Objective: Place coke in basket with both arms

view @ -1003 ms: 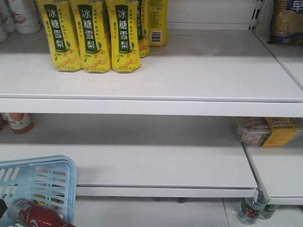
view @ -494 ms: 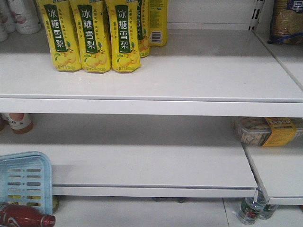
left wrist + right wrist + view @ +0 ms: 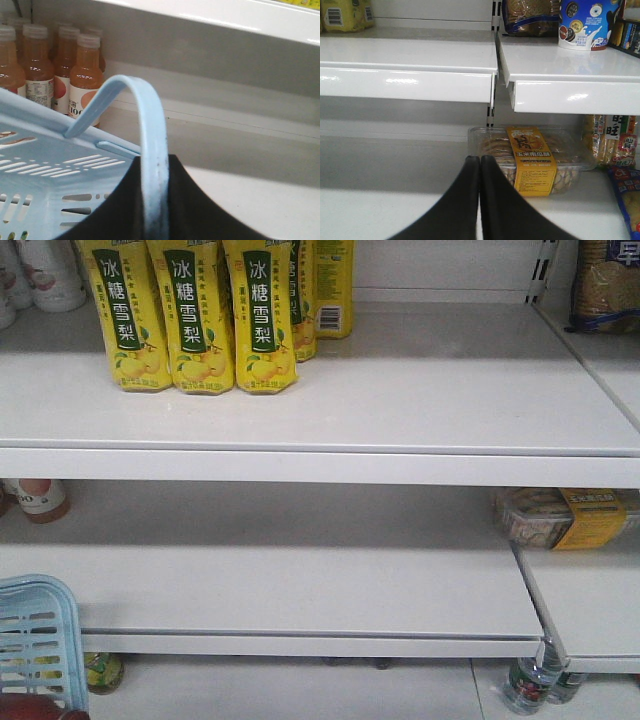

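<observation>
With the left gripper (image 3: 152, 210) clamped on the basket (image 3: 35, 635) handle and the right gripper (image 3: 479, 200) pressed shut and empty, the coke (image 3: 40, 710), barely visible beneath the rim, could roll if the basket tilted.

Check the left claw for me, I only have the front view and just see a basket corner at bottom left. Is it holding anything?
Observer: Yes. In the left wrist view the basket handle runs straight through the left claw, which is closed on it from both sides.
Operator: Right claw?
Observer: The right claw is shut and empty, tips pressed together, facing a clear cookie tray with a yellow label.
Operator: Anything behind the basket?
Observer: Orange drink bottles stand in a row on the shelf beyond the basket rim.
</observation>
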You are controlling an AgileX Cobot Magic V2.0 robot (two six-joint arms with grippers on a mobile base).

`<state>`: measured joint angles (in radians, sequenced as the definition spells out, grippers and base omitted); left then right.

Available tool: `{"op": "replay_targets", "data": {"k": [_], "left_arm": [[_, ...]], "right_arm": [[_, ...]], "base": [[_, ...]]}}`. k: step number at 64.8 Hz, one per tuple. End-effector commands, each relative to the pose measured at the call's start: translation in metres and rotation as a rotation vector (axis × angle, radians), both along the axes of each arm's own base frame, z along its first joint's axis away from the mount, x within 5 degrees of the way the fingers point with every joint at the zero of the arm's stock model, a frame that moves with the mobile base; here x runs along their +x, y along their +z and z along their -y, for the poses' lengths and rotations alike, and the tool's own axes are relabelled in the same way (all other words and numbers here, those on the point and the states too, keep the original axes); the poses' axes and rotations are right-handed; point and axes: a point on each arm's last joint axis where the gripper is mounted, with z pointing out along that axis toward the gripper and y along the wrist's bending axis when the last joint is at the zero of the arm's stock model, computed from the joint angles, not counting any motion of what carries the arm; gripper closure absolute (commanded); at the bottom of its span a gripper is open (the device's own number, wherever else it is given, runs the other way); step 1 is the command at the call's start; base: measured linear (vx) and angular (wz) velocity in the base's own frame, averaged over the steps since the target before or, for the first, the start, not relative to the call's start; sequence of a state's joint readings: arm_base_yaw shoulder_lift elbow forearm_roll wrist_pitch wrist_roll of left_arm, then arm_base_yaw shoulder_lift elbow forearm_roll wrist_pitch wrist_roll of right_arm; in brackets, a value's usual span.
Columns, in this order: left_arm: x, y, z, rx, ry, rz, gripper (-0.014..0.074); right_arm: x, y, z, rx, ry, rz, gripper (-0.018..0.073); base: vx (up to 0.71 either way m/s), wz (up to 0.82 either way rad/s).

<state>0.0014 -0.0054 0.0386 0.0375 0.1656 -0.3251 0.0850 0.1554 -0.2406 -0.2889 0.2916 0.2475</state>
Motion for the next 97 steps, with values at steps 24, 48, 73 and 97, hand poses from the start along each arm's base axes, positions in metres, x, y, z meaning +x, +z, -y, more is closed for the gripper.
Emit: {"op": "replay_targets", "data": {"k": [24, 48, 73, 97], "left_arm": [[-0.0024, 0.02, 0.0003, 0.05, -0.005, 0.149, 0.0603], [-0.0024, 0.0206, 0.0009, 0.222, -0.016, 0.155, 0.0603], [-0.0027, 0.0225, 0.0009, 0.222, -0.016, 0.158, 0.0603], [-0.0027, 0.0228, 0.0009, 0.222, -0.016, 0.158, 0.0603]], "right_arm": [[0.0004, 0.0144, -0.0011, -0.012, 0.012, 0.084, 0.0569], [0.0004, 0.0144, -0.0011, -0.012, 0.012, 0.084, 0.0569], [0.0004, 0.0144, -0.0011, -0.012, 0.012, 0.084, 0.0569], [0.0004, 0.0144, -0.0011, -0.012, 0.012, 0.084, 0.0569]], "base": [[0.0, 0.0], [0.0, 0.0], [0.0, 0.0], [0.0, 0.0]]}}
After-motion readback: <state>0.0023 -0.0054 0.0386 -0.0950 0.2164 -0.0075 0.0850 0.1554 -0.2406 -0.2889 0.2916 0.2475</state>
